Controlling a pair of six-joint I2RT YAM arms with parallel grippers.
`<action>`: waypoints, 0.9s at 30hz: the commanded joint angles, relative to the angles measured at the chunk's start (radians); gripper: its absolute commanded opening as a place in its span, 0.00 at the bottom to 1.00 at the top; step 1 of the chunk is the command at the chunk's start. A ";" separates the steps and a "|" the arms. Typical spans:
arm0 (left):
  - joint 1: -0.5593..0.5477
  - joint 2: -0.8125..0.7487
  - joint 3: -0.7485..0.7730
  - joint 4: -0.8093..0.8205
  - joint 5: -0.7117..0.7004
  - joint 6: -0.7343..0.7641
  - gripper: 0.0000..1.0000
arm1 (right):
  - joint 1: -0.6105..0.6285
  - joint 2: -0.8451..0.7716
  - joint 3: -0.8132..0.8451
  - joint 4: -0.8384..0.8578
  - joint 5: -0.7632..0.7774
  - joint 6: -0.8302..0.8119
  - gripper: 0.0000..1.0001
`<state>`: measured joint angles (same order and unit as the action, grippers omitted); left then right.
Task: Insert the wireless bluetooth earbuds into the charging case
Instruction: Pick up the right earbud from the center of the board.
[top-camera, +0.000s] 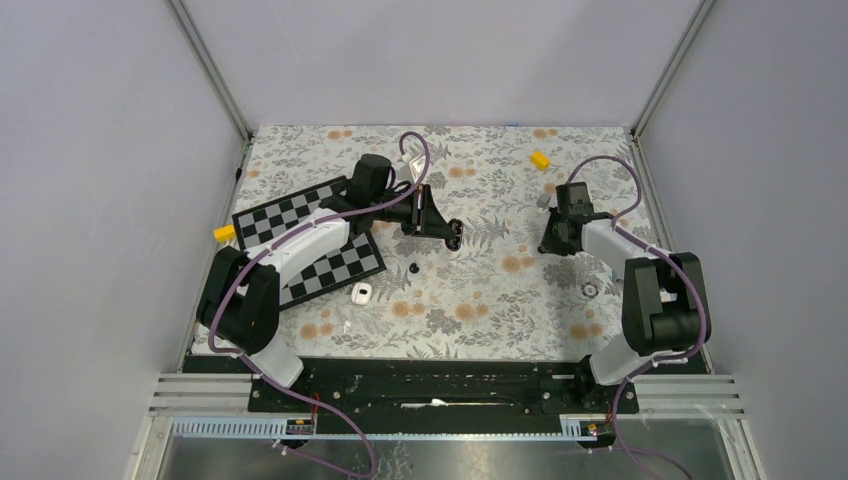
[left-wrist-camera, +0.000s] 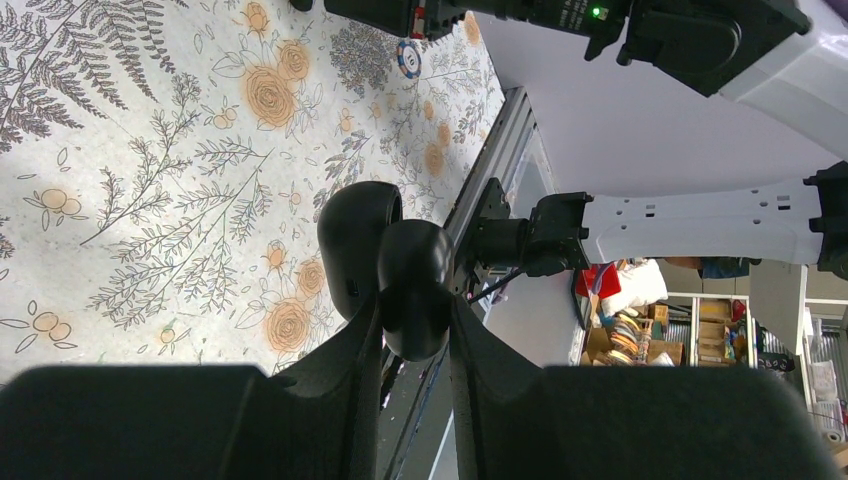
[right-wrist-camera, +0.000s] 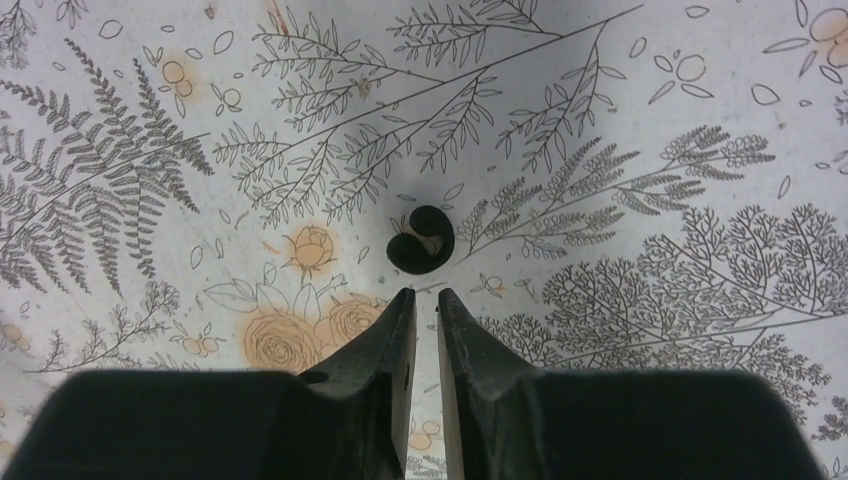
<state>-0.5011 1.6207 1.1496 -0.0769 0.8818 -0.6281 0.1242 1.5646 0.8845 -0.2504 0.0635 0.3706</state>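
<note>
I am holding black case (left-wrist-camera: 385, 262) clamped in left gripper (left-wrist-camera: 415, 345), lifted over table (top-camera: 500, 300). Right gripper (right-wrist-camera: 420, 305), jaws nearly closed and empty, is hovering just short of earbud (right-wrist-camera: 420, 240) on cloth. Next: spread jaws, descend, pinch earbud.

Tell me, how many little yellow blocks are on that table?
2. The far yellow block lies near the back right; the left yellow block sits at the checkerboard's left corner. More could be hidden.
</note>
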 joint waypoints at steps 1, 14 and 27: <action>0.003 0.004 0.015 0.034 0.009 0.013 0.00 | -0.001 0.042 0.064 0.023 0.027 -0.021 0.20; 0.003 0.020 0.030 0.024 0.011 0.012 0.00 | -0.008 0.131 0.106 0.024 0.047 -0.031 0.28; 0.003 0.019 0.033 0.017 0.003 0.021 0.00 | -0.008 0.157 0.099 0.041 0.002 0.020 0.32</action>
<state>-0.5011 1.6432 1.1496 -0.0826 0.8814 -0.6277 0.1215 1.6997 0.9638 -0.2047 0.0834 0.3653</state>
